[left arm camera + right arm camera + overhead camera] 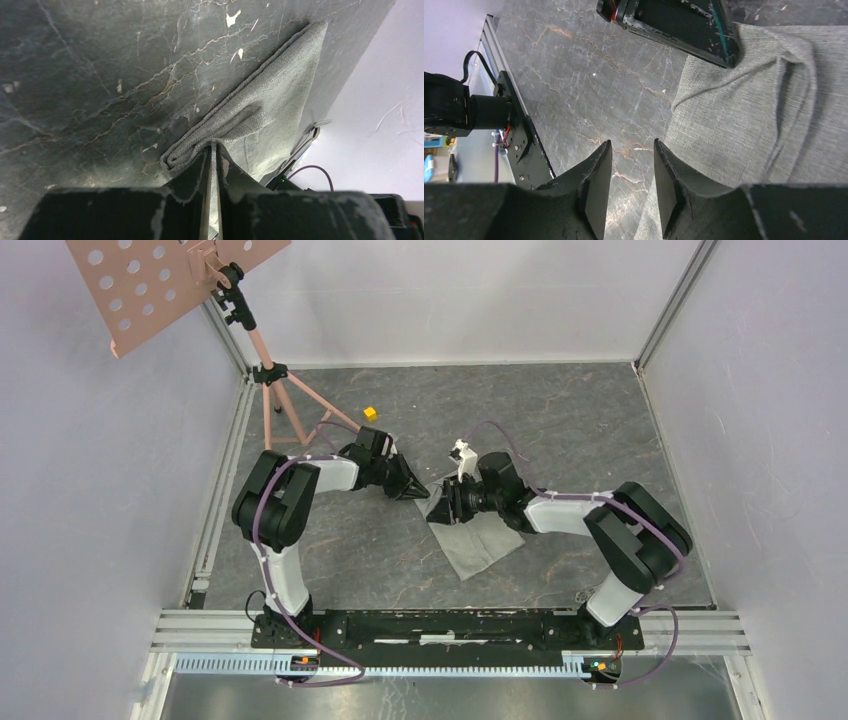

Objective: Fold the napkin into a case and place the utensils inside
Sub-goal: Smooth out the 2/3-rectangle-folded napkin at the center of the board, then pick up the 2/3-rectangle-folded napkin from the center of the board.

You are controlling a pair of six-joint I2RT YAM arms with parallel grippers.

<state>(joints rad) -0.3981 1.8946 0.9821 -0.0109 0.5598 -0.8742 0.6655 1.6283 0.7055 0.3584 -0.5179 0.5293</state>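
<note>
Cloth this soft and light will likely sag and slide on the smooth desk (560, 420), so the napkin (478, 538), lying partly folded at its middle, is best taken at a corner or folded edge. The left jaws are pinched almost shut on its rolled corner, while the right jaws stand partly open and empty astride its edge. A yellow cube (369, 413) and a pink stand (268, 375) sit well apart behind, and no cutlery is clearly visible.

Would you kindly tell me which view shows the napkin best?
Left wrist: the napkin stretches, folded edge clear, from the left fingers pinching it. From the top it is small, partly under the right arm; the right wrist sees one wrinkled part.
</note>
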